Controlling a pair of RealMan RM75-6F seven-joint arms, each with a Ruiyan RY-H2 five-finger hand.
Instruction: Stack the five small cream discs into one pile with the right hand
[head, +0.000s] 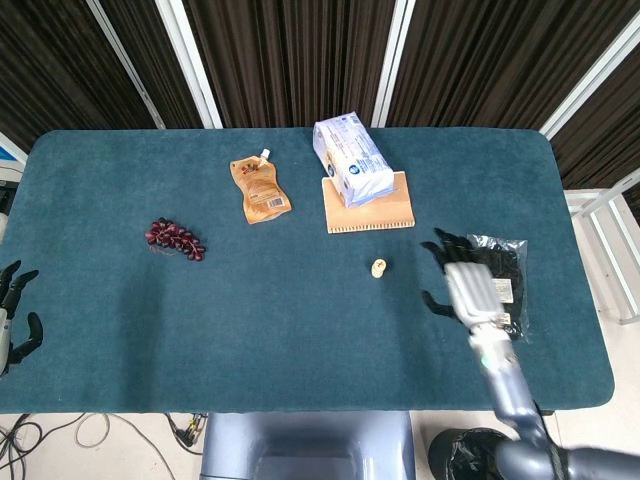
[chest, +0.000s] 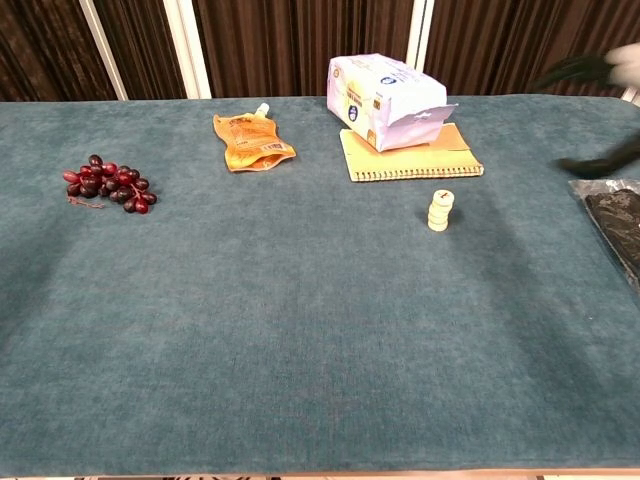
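Observation:
The small cream discs stand as one pile (head: 379, 268) on the teal cloth, a little in front of the notebook; the chest view shows the pile (chest: 440, 210) upright and slightly uneven. My right hand (head: 470, 285) is lifted off to the right of the pile, fingers spread, holding nothing; in the chest view only its blurred dark fingers (chest: 590, 70) show at the right edge. My left hand (head: 12, 315) hangs at the table's left edge with fingers apart and nothing in it.
A tan notebook (head: 380, 212) lies behind the pile with a white and blue packet (head: 351, 160) on it. An orange pouch (head: 260, 188) and dark grapes (head: 176, 239) lie further left. A black item in a clear bag (head: 502, 295) lies at the right.

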